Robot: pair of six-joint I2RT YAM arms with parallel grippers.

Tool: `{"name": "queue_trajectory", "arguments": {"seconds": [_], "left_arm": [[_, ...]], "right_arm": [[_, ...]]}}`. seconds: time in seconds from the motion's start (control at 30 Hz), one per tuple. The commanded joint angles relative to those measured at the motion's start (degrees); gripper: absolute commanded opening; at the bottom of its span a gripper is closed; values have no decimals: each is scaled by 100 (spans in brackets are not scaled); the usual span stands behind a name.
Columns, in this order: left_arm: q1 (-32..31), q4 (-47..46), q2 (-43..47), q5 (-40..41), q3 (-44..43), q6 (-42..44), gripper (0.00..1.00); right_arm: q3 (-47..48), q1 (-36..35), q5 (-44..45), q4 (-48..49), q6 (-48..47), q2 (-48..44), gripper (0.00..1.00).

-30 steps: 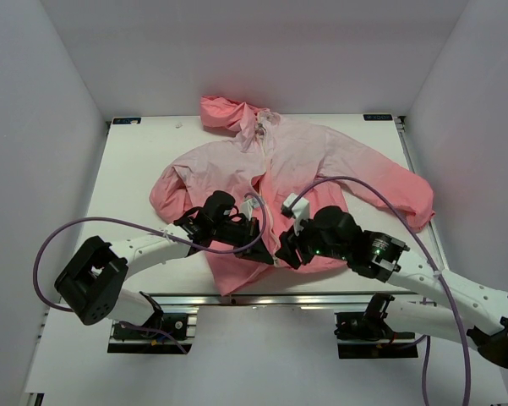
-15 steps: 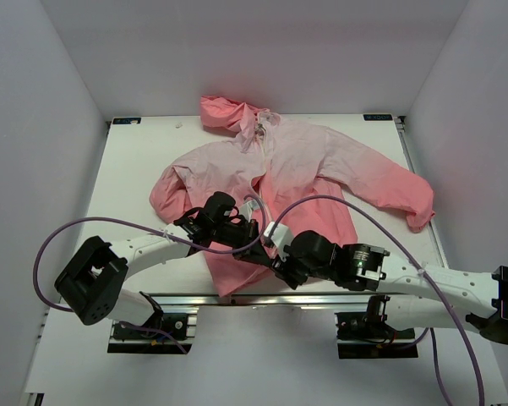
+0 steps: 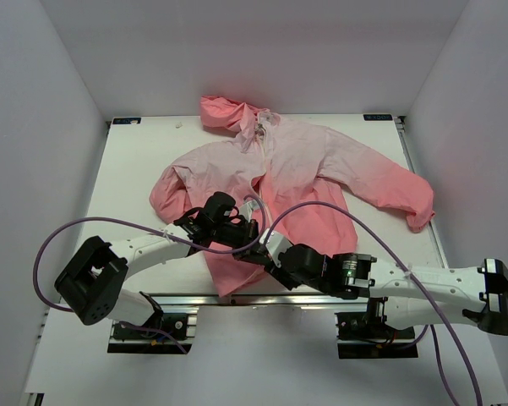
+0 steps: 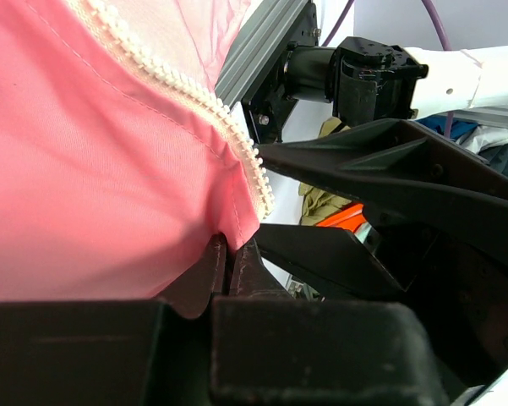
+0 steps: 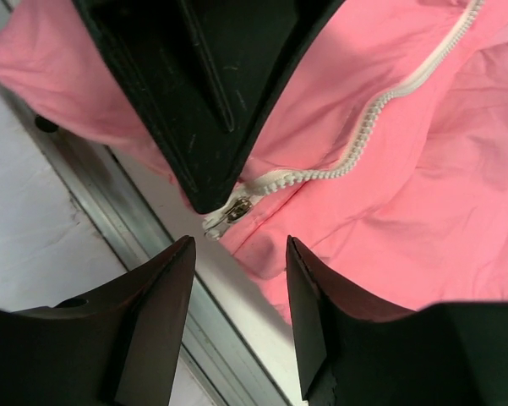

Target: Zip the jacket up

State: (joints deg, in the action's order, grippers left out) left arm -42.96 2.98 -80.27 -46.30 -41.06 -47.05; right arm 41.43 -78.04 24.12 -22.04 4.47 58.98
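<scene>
The pink hooded jacket [image 3: 304, 169] lies flat on the white table, hood at the back, hem at the near edge. My left gripper [image 3: 255, 252] is shut on the jacket's hem beside the whitish zipper teeth [image 4: 237, 139]; the coral cloth [image 4: 93, 178] is pinched between its pads. My right gripper [image 3: 270, 260] is open just right of it at the hem. In the right wrist view its fingers [image 5: 156, 321] stand apart on either side of the metal zipper slider [image 5: 235, 211], which sits at the bottom of the zipper [image 5: 389, 97] just under the left gripper's black finger.
An aluminium rail [image 3: 262, 298] runs along the table's near edge under both grippers. White walls close in the table left, right and back. Purple cables [image 3: 110, 224] loop over both arms.
My right gripper has come down toward the hem, right next to the left gripper. The left arm has stayed in place, still holding the hem.
</scene>
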Motion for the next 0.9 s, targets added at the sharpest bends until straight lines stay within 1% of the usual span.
{"name": "queue_trajectory", "arguments": {"seconds": [0.0, 0.2, 0.23, 0.3, 0.53, 0.6, 0.73, 0.87], "left_arm": [[-11, -17, 126, -160, -122, -41, 0], [-2, -52, 161, -160, -87, -85, 0], [-2, -44, 161, -160, -87, -85, 0], [-2, -43, 161, -151, -69, -85, 0], [-2, -44, 134, -177, -69, -85, 0], [-2, -35, 134, -169, -60, -77, 0], [-2, -26, 152, -168, -34, -59, 0], [-2, 9, 161, -142, -34, -41, 0]], "right_arm": [[-38, -62, 418, 332, 63, 96, 52], [-109, -71, 541, 403, 45, 193, 50], [-118, -62, 559, 394, 45, 193, 47], [-118, -62, 585, 394, 54, 140, 44], [-118, -62, 506, 394, 1, 61, 26], [-118, -71, 471, 376, 10, 61, 23], [-91, -62, 392, 376, -25, 0, 23], [-100, -71, 243, 394, -43, -88, 24]]}}
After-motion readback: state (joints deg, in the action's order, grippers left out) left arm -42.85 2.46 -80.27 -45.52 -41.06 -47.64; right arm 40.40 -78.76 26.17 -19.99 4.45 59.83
